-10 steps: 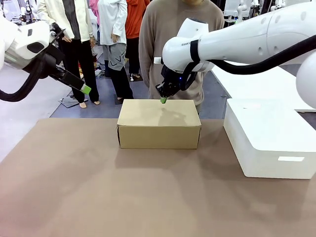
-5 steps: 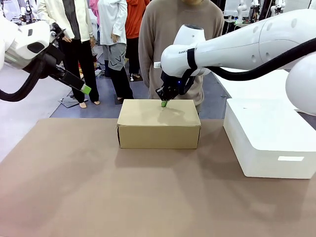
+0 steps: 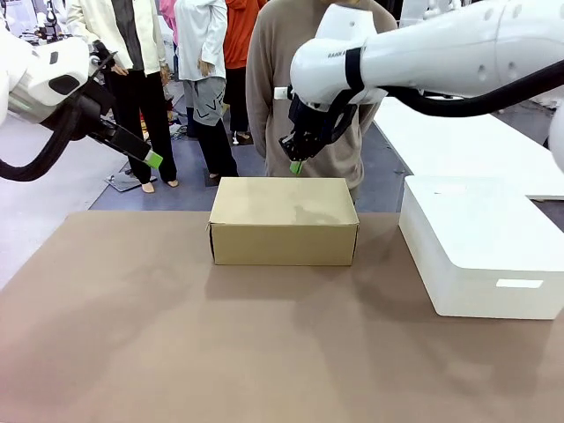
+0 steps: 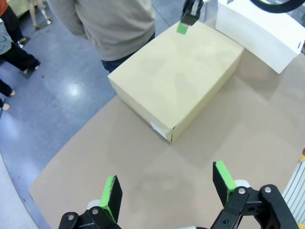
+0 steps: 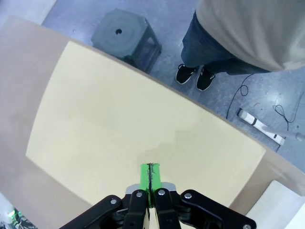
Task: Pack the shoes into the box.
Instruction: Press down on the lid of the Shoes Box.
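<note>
So the right gripper [image 3: 295, 166] has lifted: a moment ago its green tips were right down on the lid of the box [image 3: 284, 220], now they hang clear above the lid's far edge, with a gap between. The left arm hasn't budged at all.

The box sits closed in the middle of the brown table [image 3: 176, 335], lid flat, so whatever is inside is completely hidden, and I can't make out any shoes. In the left wrist view there's a small white patch low on one end wall of the box, too small to read. The person in the beige sweater [image 3: 300, 70] stands right behind the box at the far side, cut off at the top of the frame; their hands are behind the right arm and I can't see them. In the right wrist view a grey stool [image 5: 125, 39] stands on the floor just past the table edge, next to the person's dark sneakers.

Right arm reaches in across the middle, wrist bent downward, fingers pressed together with nothing between the pads. Left gripper [image 3: 152, 159] hangs high off the table's left side, pointing down and inward, jaws spread wide and empty. The white block [image 3: 480, 242] sits just right of the box, not touching
</note>
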